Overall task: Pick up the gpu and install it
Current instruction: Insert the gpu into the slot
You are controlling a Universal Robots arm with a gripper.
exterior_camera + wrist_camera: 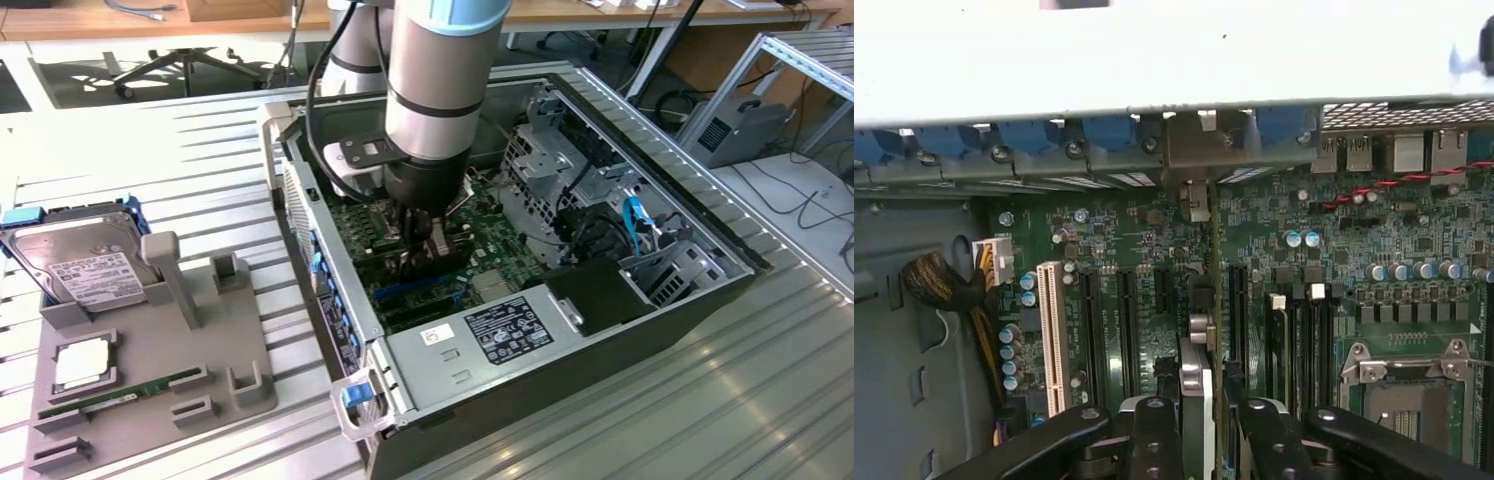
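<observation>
Your fingers [1196, 425] are clamped partway on the gpu [1197, 330], edge-on above the motherboard [1104, 250] slots at the case's centre; apparently unseated, a slight misalignment could jam it.

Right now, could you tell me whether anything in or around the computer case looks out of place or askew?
Nothing stands out. The gripper holds the gpu edge-on and upright over the motherboard slots inside the open case. On the tray beside it, the hard drive and RAM stick sit squarely.
</observation>
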